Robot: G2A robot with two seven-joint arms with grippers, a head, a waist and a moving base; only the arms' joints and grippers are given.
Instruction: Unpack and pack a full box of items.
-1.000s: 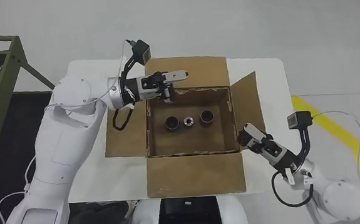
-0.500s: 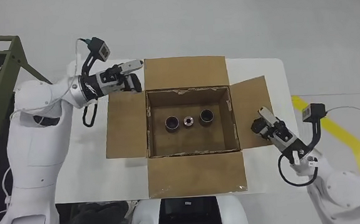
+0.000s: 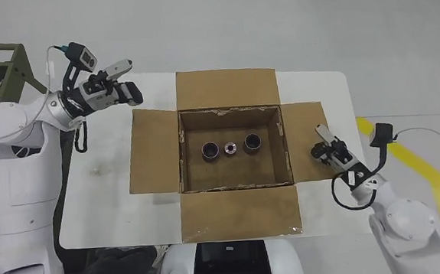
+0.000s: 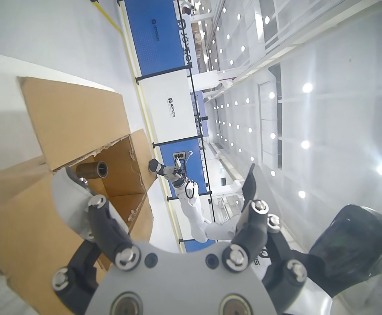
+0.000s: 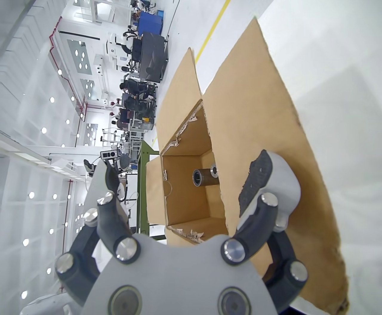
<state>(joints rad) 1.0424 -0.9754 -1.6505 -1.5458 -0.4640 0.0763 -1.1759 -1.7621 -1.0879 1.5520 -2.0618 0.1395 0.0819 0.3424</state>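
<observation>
Box (image 3: 234,174) from top: plain brown cardboard, mid-table (image 3: 316,88), all 4 flaps (image 3: 228,88) folded flat out. 3 short metal cylinders (image 3: 230,148) in a row on its floor. Your left gripper (image 3: 129,79) hangs wide open near the left flap's far corner, right gripper (image 3: 318,142) wide open over the right flap.

Left wrist: ragged torn rim, one dark tube (image 4: 91,170) w/ a shiny end inside.

Right wrist: same fuzzy edges, rough black rubbery pads (image 5: 255,176).
</observation>
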